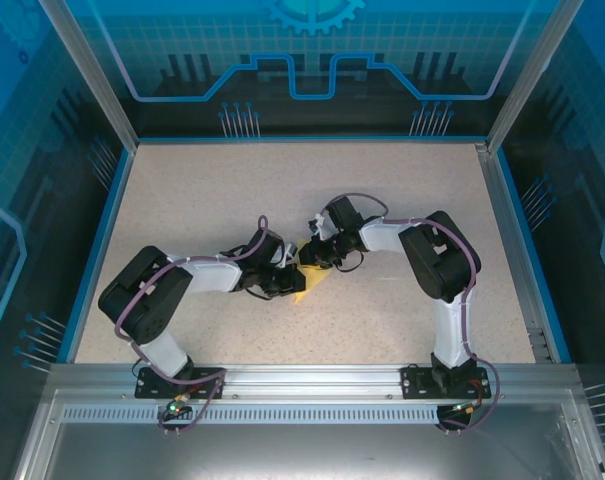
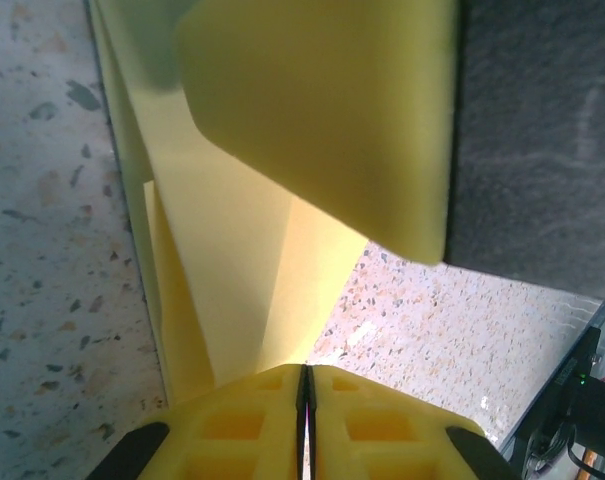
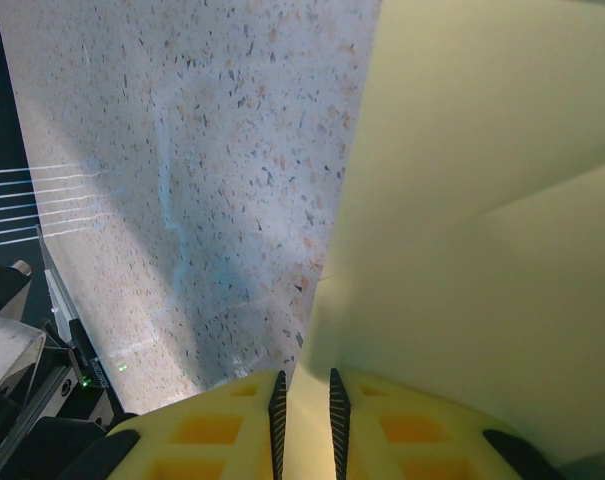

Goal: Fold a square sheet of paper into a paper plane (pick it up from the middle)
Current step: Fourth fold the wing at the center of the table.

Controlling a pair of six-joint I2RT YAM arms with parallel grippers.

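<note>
Top view: thin pale-yellow square sheet of paper (image 1: 313, 284) was mostly hidden under both wrists mid-table, with only one creased corner poking out. Fold state was hard to read, and the wrist views cut its edges off. Left gripper (image 2: 305, 378) was pinched tight on it. Right gripper (image 3: 304, 385) was at it too, but part open. Speckled beige tabletop (image 1: 402, 190) had open room all round, with the blue table rim (image 1: 96, 250) well apart.
</note>
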